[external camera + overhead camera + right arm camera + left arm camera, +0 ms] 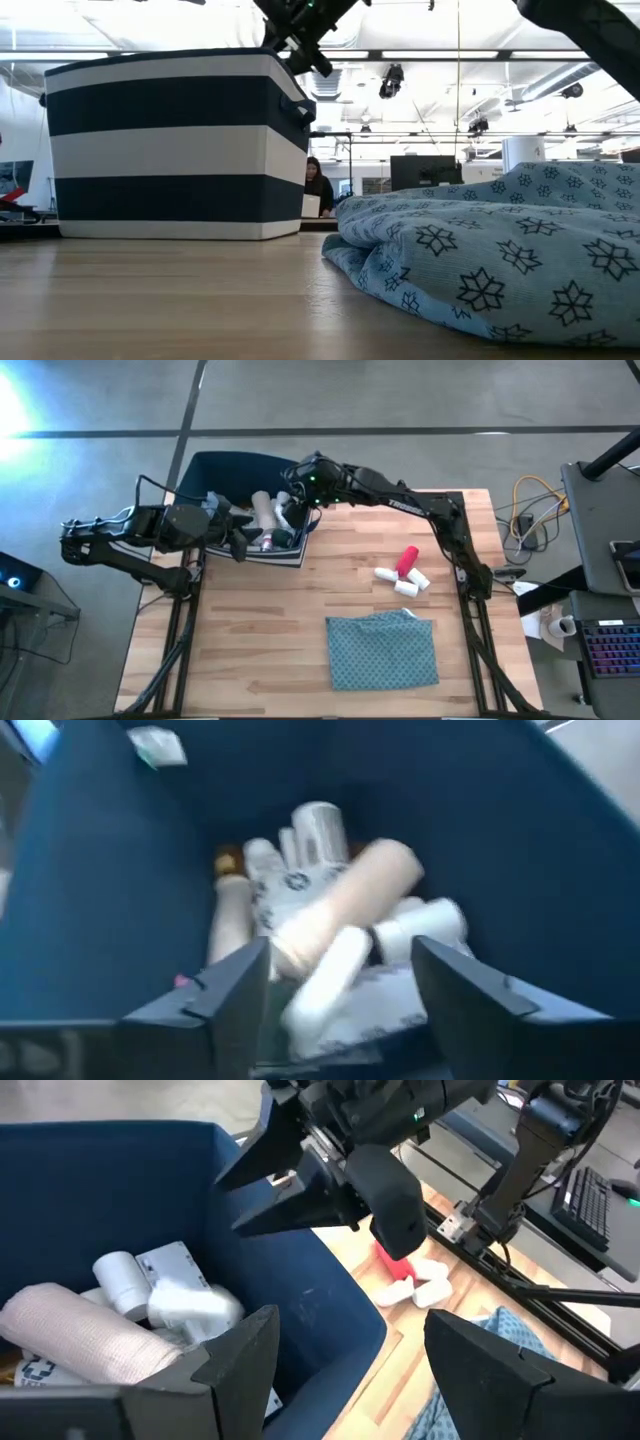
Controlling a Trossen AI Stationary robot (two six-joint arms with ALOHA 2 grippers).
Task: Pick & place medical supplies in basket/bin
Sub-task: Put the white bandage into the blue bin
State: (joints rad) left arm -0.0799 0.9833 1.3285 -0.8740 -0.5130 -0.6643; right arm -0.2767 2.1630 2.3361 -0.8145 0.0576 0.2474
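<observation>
The navy bin [215,470] stands at the table's far left, with a white stripe round its side [170,140]. Inside lie a beige bandage roll [350,900], a white bottle [120,1275] and other white supplies [195,1305]. My right gripper [290,500] hangs open over the bin's right side [340,970], pointing down into it, with nothing between its fingers. My left gripper [245,535] stands open at the bin's near side, above the rim. A red tube [407,560] and several small white items [400,580] lie on the table right of centre.
A teal patterned cloth [383,650] lies bunched on the near right part of the table and fills the right of the low view [500,250]. A bare stretch of wood lies between the bin and the cloth. A person sits in the room behind the table [318,185].
</observation>
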